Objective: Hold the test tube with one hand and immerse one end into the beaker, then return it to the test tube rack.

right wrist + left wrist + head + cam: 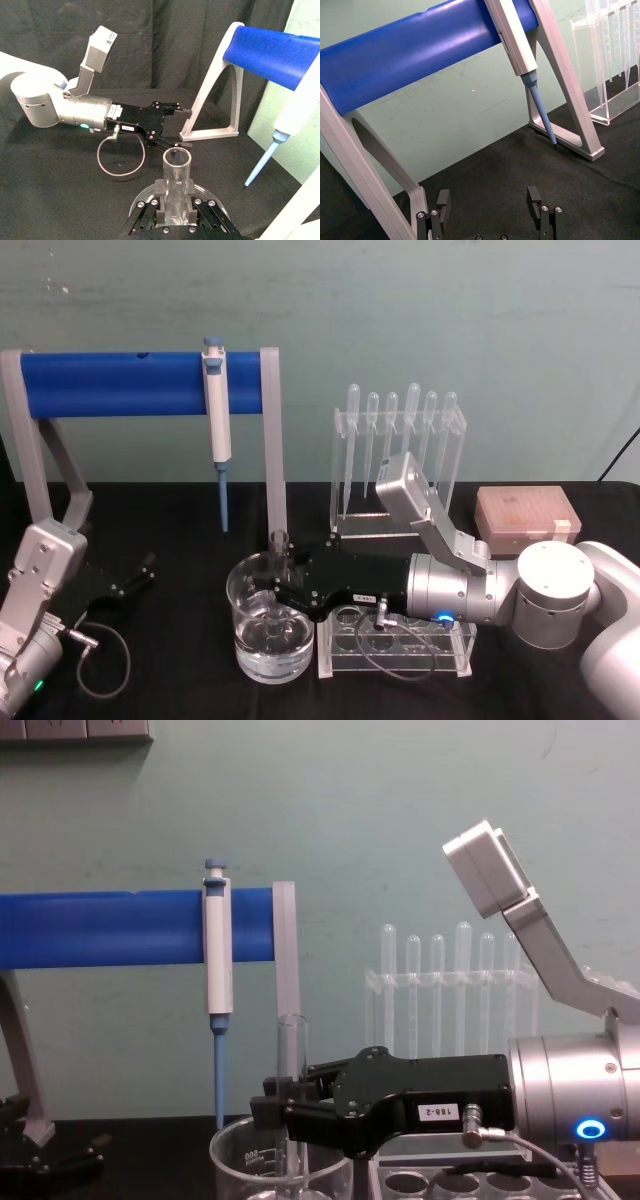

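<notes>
The test tube (279, 545) stands upright with my right gripper (276, 585) shut on its middle, directly over the beaker (245, 640). Its lower end reaches down inside the beaker, which holds clear liquid. In the chest view the tube (291, 1050) rises above the right gripper (283, 1106) and the beaker rim (240, 1145). The right wrist view looks down the tube's open rim (177, 165) between the fingers. My left gripper (132, 580) rests open on the table at the far left, nothing in it, also seen as the left gripper (489, 200).
A white-and-blue pipettor (217, 420) hangs on a blue-barred stand (120, 382) behind the beaker. A clear rack of plastic pipettes (400, 440) stands at the back. A clear tube rack (400, 648) sits under the right wrist. A pink box (525, 512) is at the right.
</notes>
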Available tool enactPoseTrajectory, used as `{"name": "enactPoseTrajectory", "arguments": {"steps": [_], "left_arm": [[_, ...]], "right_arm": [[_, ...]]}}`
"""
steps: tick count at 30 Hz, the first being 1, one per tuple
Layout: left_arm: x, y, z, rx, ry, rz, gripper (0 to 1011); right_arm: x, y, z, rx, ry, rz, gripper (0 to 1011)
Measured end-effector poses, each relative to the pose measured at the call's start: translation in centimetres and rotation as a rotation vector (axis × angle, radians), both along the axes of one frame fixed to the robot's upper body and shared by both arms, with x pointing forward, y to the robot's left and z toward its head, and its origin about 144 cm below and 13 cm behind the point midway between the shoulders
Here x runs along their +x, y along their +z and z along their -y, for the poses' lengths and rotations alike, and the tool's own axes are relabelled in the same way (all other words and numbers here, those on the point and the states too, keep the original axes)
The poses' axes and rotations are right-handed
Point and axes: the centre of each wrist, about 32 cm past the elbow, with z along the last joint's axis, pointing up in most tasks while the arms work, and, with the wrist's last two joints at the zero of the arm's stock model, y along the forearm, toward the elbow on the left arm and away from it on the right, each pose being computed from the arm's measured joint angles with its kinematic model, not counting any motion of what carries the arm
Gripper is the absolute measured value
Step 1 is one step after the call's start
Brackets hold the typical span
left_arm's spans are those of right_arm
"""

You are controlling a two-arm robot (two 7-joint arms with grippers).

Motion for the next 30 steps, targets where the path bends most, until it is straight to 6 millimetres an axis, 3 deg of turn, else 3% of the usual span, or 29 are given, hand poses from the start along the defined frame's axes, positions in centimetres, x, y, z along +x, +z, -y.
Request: {"name": "enactPoseTrajectory", "arguments": {"steps": [30], "left_arm": [[0.00,0.00,0.00,0.000,0.000,0.000,1000]], "right_arm": [[0.00,0.00,0.00,0.000,0.000,0.000,225]]}}
